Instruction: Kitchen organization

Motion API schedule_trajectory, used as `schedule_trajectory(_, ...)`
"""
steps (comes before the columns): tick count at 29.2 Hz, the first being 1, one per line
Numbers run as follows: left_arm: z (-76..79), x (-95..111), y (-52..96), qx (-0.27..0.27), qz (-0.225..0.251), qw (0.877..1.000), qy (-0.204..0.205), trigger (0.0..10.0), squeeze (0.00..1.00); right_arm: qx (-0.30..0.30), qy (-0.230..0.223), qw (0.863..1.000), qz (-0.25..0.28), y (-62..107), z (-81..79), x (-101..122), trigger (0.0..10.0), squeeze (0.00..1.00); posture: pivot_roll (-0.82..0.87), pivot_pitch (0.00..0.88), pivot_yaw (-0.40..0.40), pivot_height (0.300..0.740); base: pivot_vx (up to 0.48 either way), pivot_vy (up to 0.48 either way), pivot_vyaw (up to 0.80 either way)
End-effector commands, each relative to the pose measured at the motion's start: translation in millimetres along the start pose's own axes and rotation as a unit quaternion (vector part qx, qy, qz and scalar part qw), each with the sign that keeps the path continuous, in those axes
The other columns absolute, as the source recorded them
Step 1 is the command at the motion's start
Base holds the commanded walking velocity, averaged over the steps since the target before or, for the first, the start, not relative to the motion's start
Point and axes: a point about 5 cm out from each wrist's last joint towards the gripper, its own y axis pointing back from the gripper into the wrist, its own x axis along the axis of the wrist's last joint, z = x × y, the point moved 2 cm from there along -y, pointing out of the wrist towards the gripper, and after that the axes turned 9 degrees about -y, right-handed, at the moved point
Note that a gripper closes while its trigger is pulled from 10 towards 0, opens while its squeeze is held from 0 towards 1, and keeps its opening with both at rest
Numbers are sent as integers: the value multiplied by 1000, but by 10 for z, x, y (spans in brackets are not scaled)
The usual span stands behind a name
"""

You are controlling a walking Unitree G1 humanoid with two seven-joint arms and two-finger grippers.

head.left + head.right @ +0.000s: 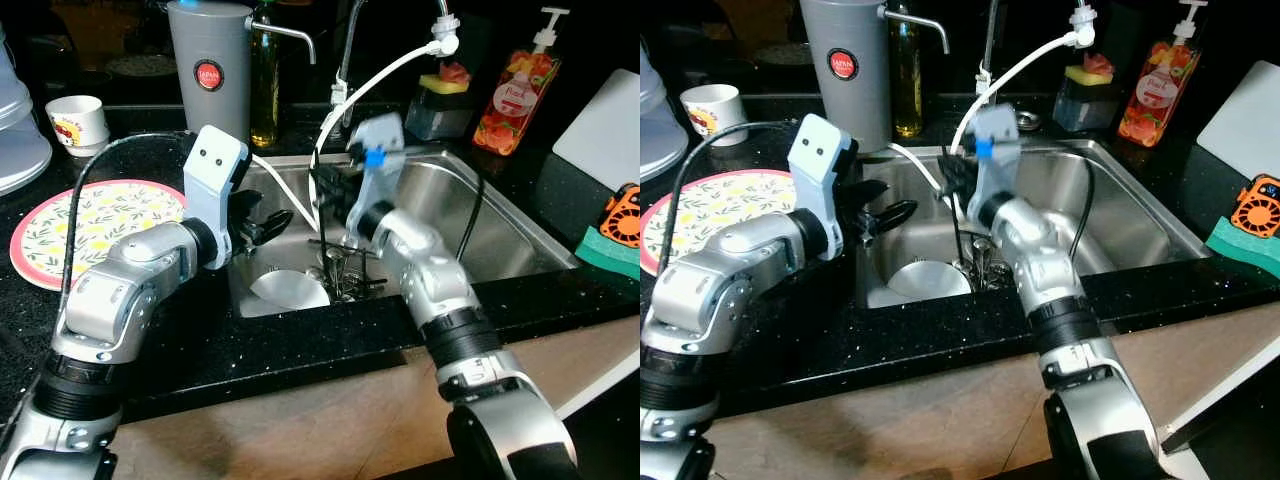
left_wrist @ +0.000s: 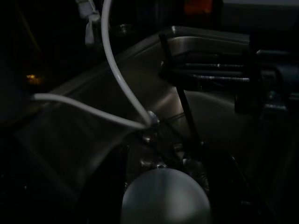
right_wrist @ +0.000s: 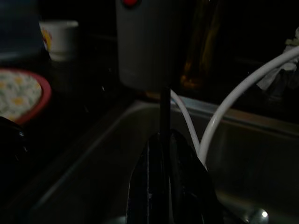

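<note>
Right gripper (image 1: pixel 335 190) jaws clamping black utensil (image 1: pixel 326 235) over sink (image 1: pixel 500 215), white hose (image 1: pixel 300 195) alongside.

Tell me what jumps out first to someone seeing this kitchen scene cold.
Both silver arms reach into the steel sink: the right gripper is shut on a thin black utensil standing upright over the drain, while the left gripper hovers at the sink's left wall. On the dark counter to the left lies a red-rimmed lemon-patterned plate.

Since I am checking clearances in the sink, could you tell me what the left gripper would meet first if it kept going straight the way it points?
Probably the white hose, then the right gripper with its thin black utensil; the left gripper points across the sink at them, though depth is unclear.
</note>
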Motion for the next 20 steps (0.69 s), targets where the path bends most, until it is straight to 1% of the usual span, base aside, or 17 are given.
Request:
schedule_trajectory(1, 69, -74, 14, -18, -26, 999, -15, 10000, 0, 2, 19, 1000, -17, -2, -36, -143, 9176, 0, -17, 105, -45, 740, 0, 0, 0)
schedule_trajectory(2, 75, -76, 18, -19, -27, 999, -14, 10000, 0, 0, 23, 999, -27, -1, -38, -201, 10000, 0, -16, 105, -47, 740, 0, 0, 0)
schedule_trajectory(5, 104, -85, 35, -29, -36, 999, -9, 10000, 0, -5, 38, 998, -56, 2, -38, -353, 10000, 0, -16, 105, -47, 740, 0, 0, 0)
schedule_trajectory(8, 178, -118, 56, -56, -52, 997, -15, 10000, 0, 3, 56, 994, -97, 32, -45, -531, 10000, 0, -16, 105, -47, 740, 0, 0, 0)
schedule_trajectory(13, 208, -156, 72, -66, -69, 995, -18, 10000, 0, 15, 44, 991, -122, 59, -53, -631, 10000, 0, -16, 106, -47, 740, 0, 0, 0)
schedule_trajectory(18, 207, -161, 76, -67, -73, 995, -19, 10000, 0, 24, 35, 991, -126, 65, -63, -651, 10000, 0, -17, 105, -48, 740, 0, 0, 0)
schedule_trajectory(19, 205, -163, 78, -66, -74, 995, -19, 10000, 0, 24, 34, 991, -124, 64, -62, -648, 10000, 149, -17, 105, -48, 740, 0, 0, 0)
schedule_trajectory(20, 203, -164, 83, -65, -76, 995, -18, 10000, 0, 25, 33, 991, -124, 61, -60, -647, 10000, 937, -17, 105, -48, 740, 0, 0, 0)
